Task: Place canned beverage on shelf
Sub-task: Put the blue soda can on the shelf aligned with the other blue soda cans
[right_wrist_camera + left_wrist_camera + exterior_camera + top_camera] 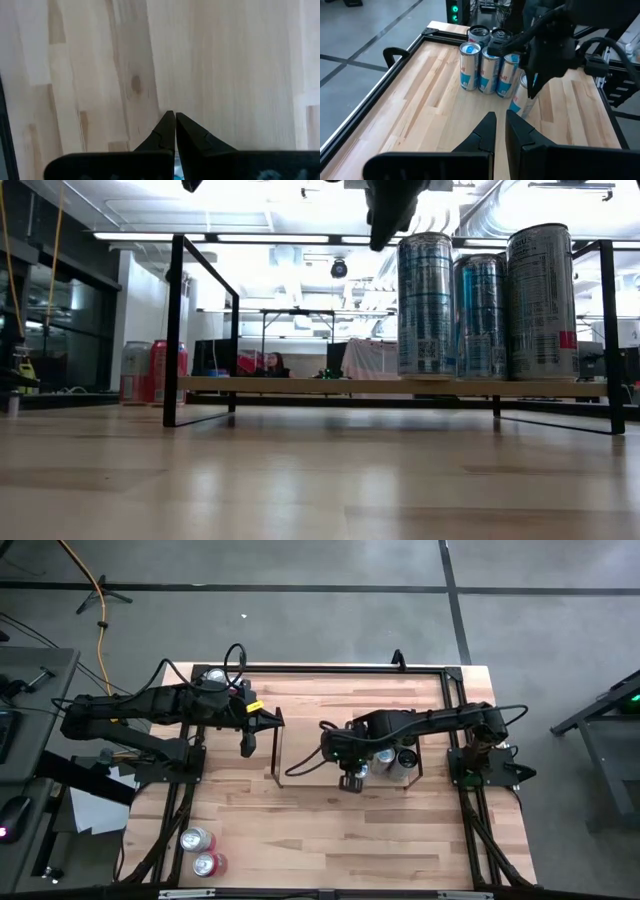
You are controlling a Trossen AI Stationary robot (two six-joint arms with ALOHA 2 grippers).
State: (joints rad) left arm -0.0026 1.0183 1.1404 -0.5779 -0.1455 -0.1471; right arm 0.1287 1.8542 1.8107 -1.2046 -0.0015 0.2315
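Note:
The shelf [279, 752] is a low black rod rack in the table's middle; in the low view its left upright [173, 330] stands on the wood. Several tall silver-and-blue cans [395, 756] [482, 302] [485, 70] stand upright on their bases at its right end. My right gripper [351, 782] [385, 225] [175, 120] is shut, points down over bare wood just left of those cans, and holds nothing. My left gripper [248, 746] [500, 127] waits shut and raised at the shelf's left end. Two red cans [201, 850] stand at the near left.
Two more cans stand at the table's far left corner. A black rail frame [330, 669] runs along the table's edges. Bare wood [330, 830] stretches between the shelf and the near edge. A person [270, 364] sits in the room beyond.

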